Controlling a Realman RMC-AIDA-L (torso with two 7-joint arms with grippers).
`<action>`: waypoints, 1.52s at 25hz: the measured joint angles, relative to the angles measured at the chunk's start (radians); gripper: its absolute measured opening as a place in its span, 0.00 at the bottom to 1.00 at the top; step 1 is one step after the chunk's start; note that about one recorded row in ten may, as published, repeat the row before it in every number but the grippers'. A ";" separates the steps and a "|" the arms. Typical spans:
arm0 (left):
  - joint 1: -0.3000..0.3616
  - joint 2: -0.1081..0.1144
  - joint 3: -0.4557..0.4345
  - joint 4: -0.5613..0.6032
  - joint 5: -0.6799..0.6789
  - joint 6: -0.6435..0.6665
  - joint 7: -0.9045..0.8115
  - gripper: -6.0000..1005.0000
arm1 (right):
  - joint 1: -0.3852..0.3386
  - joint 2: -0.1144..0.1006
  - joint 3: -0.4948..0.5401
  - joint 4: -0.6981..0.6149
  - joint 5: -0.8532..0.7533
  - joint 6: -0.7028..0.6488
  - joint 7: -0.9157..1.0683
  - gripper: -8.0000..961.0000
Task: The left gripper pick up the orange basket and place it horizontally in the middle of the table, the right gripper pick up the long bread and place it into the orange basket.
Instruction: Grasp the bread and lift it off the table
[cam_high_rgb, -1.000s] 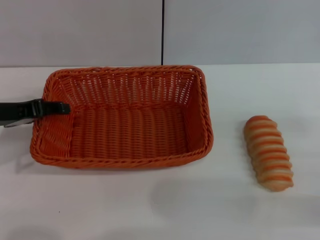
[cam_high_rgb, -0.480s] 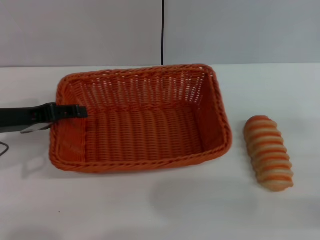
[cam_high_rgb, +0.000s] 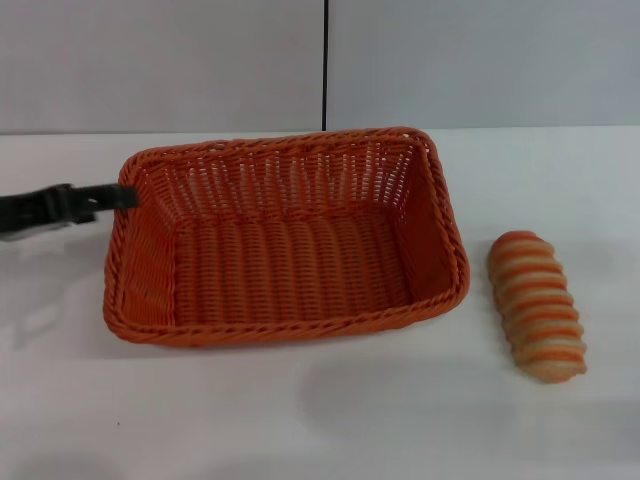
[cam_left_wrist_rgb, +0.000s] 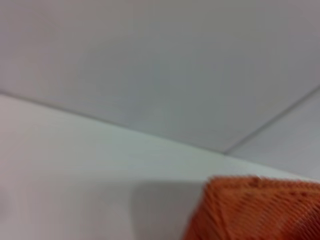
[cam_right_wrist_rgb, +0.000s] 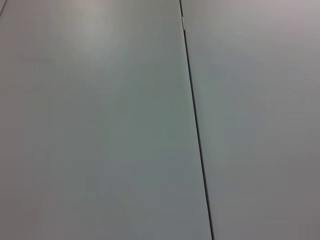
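While the scene is taken from the head view, these items are recorded:

Orange basket: the orange basket is seen resting on the table, long side across the view, roughly central and slightly to the robot's left; its interior is seen to hold nothing; one blurred corner of it is caught in the left wrist view, with a shadow cast on the white surface beside it.

Left end effector: the left end effector is seen at the basket's left short side, level with the braided rim near the far corner; its black tip reaches across the rim to its inner edge; whether contact is made cannot be told; only one dark profile is visible, so the opening of its fingers cannot be told, and no hold on the basket can be confirmed.

Long bread: the long bread is seen lying on the table to the right of the basket, apart from it, its length running toward and away from the robot.

Right end effector: nothing of it is shown; only a pale wall panel with a dark seam is seen in the right wrist view.
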 joint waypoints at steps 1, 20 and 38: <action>0.000 0.000 0.000 0.000 0.000 0.000 0.000 0.75 | 0.000 0.000 0.000 0.000 0.000 0.000 0.000 0.74; 0.000 -0.001 -0.275 -0.521 -0.685 0.048 1.146 0.75 | -0.026 0.009 -0.016 -0.035 -0.024 -0.057 0.091 0.74; -0.021 -0.002 -0.309 -1.035 -1.009 0.198 1.878 0.75 | -0.073 0.005 -0.034 -0.778 -0.489 0.219 1.154 0.74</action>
